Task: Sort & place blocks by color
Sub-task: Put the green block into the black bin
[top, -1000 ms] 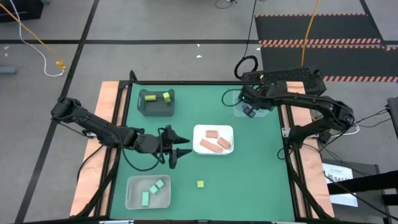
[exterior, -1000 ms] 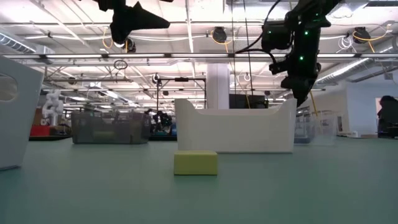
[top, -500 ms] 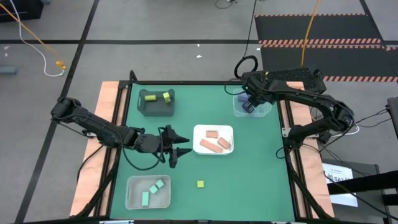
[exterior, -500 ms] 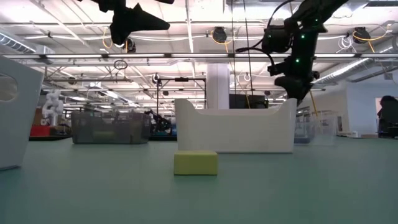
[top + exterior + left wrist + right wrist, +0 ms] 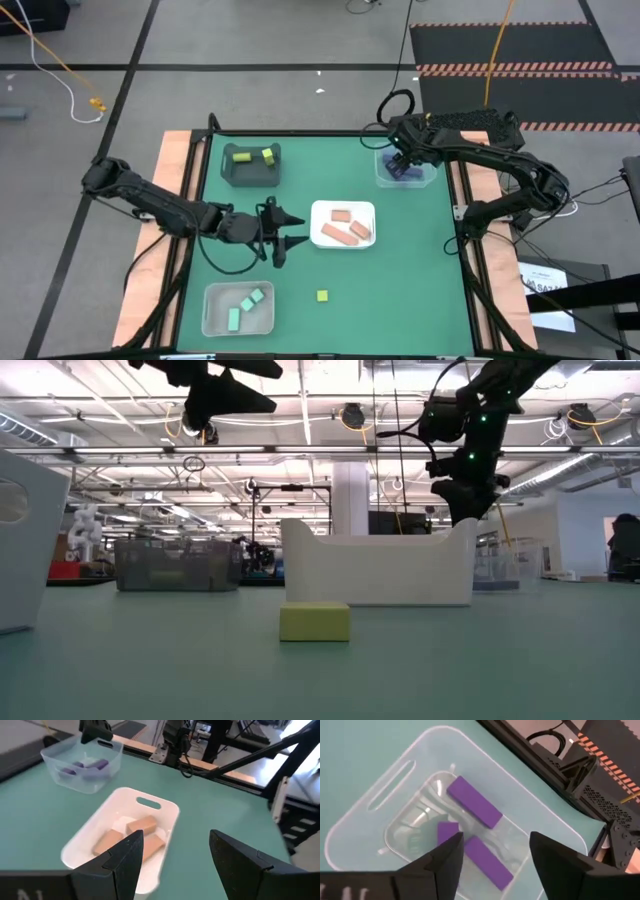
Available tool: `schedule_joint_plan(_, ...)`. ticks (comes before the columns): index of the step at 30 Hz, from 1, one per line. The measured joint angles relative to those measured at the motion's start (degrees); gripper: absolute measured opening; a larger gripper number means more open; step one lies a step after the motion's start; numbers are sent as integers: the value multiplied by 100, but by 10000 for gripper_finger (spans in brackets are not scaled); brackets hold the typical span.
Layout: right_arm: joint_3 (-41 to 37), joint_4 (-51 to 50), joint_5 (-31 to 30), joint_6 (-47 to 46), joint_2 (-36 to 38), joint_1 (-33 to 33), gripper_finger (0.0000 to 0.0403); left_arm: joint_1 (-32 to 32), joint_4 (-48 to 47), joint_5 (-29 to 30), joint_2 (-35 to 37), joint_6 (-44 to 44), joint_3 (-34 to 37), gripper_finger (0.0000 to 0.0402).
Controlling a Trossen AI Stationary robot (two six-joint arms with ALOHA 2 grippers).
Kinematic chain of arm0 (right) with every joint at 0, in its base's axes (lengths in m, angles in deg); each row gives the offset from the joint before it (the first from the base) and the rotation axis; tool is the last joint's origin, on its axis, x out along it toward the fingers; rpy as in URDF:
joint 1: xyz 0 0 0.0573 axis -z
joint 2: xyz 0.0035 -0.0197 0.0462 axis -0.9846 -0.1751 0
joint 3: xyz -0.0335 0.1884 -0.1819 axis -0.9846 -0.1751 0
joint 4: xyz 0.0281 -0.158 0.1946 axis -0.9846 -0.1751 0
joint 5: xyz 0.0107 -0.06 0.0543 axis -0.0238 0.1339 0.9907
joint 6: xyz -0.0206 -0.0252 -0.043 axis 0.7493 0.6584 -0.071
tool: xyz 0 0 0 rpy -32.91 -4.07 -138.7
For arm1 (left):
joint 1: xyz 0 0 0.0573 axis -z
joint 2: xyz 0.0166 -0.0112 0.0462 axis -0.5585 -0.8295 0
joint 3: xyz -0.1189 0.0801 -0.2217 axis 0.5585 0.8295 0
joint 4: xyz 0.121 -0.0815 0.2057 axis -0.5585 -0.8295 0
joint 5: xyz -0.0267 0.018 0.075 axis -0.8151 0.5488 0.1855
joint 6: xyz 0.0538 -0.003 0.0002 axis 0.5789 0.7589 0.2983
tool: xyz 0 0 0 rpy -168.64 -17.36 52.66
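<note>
Green table [image 5: 400, 260]: purple blocks [image 5: 472, 809], seemingly three, in clear tray [image 5: 395, 785].

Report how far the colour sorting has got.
Mostly done. Purple blocks lie in the clear tray, pink blocks in the white tray, two yellow blocks in the dark grey tray, green blocks in the near clear tray. In hand: nothing; the right gripper is open over the purple tray, the left gripper open beside the white tray. Left: one yellow block on the table.
</note>
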Motion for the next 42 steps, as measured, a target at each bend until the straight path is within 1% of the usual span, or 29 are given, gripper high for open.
schedule_joint_plan(4, -2, 251, 1, -2, 0, 0, 223, -206, -61, 5, 0, 271, 0, 230)
schedule_joint_plan(11, -2, 1046, 2, 145, 0, -75, 222, -746, -615, 3, -1, 404, 0, 230)
schedule_joint_plan(16, -2, 1416, 4, 477, 0, -183, 222, -1232, -718, 2, -2, 1024, 0, 230)
schedule_joint_plan(21, -2, 1448, 34, 453, 0, -324, 222, -1646, -908, 4, -2, 1636, 0, 230)
schedule_joint_plan(23, -2, 1458, 332, 398, 0, -406, 222, -1757, -1082, -86, -2, 1742, 0, 230)
schedule_joint_plan(25, -4, 1543, 820, 396, 0, -508, 222, -1854, -1281, -393, -2, 1743, 0, 230)
schedule_joint_plan(28, -4, 1947, 1491, 736, 0, -724, 222, -1932, -1509, -906, -2, 1560, 0, 230)
schedule_joint_plan(30, -4, 2301, 1796, 989, 0, -913, 222, -1925, -1537, -1151, -2, 1448, 0, 230)
schedule_joint_plan(34, -10, 2934, 2385, 1214, 0, -1410, 222, -1835, -1464, -1290, -2, 1175, 0, 230)
schedule_joint_plan(37, -249, 3683, 2657, 1169, 0, -1938, 222, -1755, -1449, -1300, -2, 881, 0, 230)
schedule_joint_plan(42, -1096, 5529, 2673, 1027, -2, -2936, 222, -1570, -1463, -1302, -2, 488, 0, 230)
